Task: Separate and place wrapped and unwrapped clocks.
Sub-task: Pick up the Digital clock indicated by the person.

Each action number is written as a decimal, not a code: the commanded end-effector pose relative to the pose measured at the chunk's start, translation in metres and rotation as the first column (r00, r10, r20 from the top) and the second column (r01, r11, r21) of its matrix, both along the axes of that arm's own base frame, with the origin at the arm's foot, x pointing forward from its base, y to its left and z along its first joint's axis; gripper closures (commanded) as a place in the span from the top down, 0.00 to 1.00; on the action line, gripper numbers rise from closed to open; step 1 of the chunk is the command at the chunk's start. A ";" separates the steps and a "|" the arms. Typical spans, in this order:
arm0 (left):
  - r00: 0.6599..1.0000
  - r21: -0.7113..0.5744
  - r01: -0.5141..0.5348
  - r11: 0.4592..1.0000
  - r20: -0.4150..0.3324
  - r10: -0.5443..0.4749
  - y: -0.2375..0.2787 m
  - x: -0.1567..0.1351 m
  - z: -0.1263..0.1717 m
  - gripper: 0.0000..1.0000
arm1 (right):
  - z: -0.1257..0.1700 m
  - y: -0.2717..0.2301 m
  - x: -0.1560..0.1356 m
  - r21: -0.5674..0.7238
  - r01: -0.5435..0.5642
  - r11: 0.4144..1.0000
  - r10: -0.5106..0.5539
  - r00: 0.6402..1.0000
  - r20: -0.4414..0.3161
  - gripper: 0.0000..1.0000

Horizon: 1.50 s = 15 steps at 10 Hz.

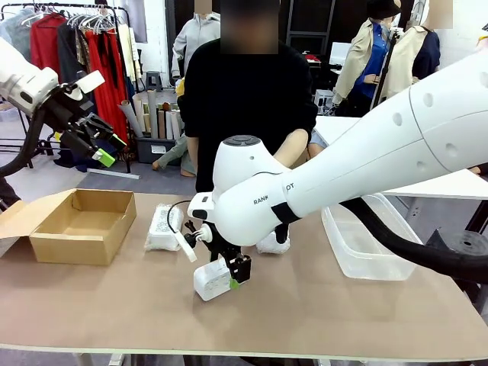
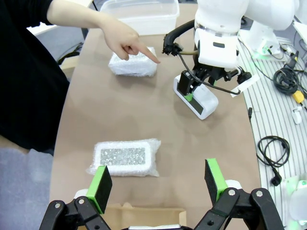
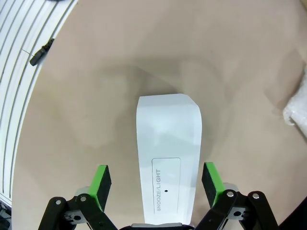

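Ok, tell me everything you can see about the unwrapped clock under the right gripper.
The unwrapped clock is a smooth white plastic block with rounded corners. A panel on its upper face reads SNOOZE/LIGHT. It rests on the brown table, straddled by the open right gripper, which stands clear of its sides.

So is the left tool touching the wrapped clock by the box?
Apart. Front view shows the left tool hanging high above the table, the wrapped clock lying far below.
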<state>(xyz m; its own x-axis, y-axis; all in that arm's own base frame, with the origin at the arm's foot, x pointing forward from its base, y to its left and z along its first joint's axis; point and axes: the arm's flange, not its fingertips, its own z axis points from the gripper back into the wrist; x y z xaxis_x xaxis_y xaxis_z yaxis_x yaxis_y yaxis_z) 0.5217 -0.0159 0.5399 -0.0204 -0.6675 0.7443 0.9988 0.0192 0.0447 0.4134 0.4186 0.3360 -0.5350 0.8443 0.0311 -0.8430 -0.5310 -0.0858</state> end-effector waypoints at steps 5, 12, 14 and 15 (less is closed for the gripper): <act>1.000 -0.003 -0.004 1.000 0.004 0.004 0.000 0.000 0.001 1.00 | -0.010 0.008 0.004 -0.043 0.008 0.999 -0.007 1.000 0.025 0.74; 1.000 -0.003 -0.004 1.000 0.004 0.004 0.000 0.000 0.001 1.00 | 0.005 0.001 0.005 -0.023 0.034 0.999 -0.033 0.999 0.026 0.00; 1.000 -0.003 -0.004 1.000 0.004 0.004 0.000 0.000 0.001 1.00 | 0.022 0.001 0.007 -0.041 0.045 0.998 -0.046 0.999 -0.018 0.00; 1.000 -0.003 -0.004 1.000 0.004 0.004 0.000 0.000 0.001 1.00 | 0.037 -0.001 0.010 -0.042 0.045 0.998 -0.048 0.996 -0.076 0.00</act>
